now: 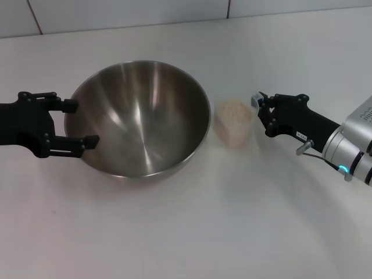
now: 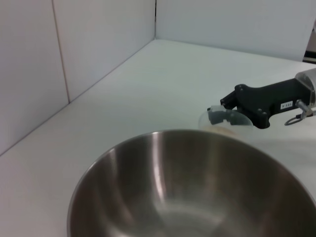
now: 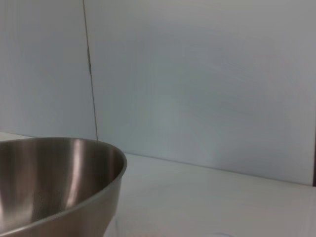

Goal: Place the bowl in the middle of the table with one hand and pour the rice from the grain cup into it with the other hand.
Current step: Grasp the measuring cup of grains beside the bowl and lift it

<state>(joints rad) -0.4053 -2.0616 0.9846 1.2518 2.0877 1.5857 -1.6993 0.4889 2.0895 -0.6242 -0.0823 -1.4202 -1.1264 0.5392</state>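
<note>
The steel bowl stands upright and empty in the middle of the white table. My left gripper is open at the bowl's left rim, one finger on each side of that edge. The translucent grain cup stands just right of the bowl, full of rice. My right gripper is at the cup's right rim. The left wrist view shows the bowl, the cup behind it and the right gripper. The right wrist view shows only the bowl's side.
A white tiled wall runs along the table's far edge. Bare tabletop lies in front of the bowl and behind the cup.
</note>
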